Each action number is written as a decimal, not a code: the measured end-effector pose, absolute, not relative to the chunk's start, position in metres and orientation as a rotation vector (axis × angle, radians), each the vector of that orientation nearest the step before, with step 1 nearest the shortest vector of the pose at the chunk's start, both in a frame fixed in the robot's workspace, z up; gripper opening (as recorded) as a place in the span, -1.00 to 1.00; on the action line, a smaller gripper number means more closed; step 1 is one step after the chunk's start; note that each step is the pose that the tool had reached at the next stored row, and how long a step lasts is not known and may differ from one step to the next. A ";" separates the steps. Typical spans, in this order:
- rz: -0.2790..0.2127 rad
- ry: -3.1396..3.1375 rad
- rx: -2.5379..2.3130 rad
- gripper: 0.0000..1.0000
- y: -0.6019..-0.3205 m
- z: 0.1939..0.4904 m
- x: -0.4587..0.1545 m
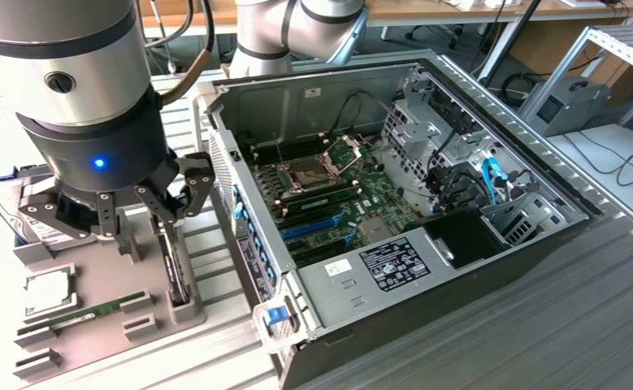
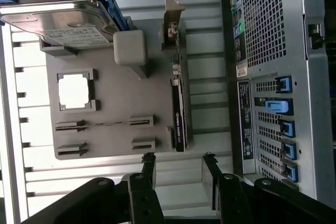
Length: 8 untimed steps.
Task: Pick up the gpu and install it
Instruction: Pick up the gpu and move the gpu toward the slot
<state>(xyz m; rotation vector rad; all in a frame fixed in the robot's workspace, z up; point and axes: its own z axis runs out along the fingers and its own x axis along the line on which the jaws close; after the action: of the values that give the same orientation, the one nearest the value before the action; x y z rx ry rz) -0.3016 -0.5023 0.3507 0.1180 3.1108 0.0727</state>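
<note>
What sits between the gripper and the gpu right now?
Nothing. In the wrist view the open gripper hangs over the gpu, which stands on edge in the grey tray; the stretch between them is bare.

Silver arm (image 1: 78, 49), black hand (image 2: 179, 157), blue light (image 1: 99, 162)

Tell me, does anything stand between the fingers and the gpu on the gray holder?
Nothing visible does. The gpu stands on edge in the gray holder, and the open fingers hang apart from it.
</note>
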 end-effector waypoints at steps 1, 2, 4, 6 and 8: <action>0.073 3.111 0.118 -0.04 -0.502 0.350 -0.302; 0.073 3.111 0.118 -0.04 -0.502 0.349 -0.302; 0.073 3.111 0.118 -0.04 -0.502 0.346 -0.302; 0.073 3.111 0.118 -0.04 -0.502 0.342 -0.302; 0.073 3.111 0.118 -0.04 -0.502 0.342 -0.302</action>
<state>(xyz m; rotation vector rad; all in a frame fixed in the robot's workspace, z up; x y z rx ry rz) -0.3016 -0.5023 0.3422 0.1181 3.1108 0.0727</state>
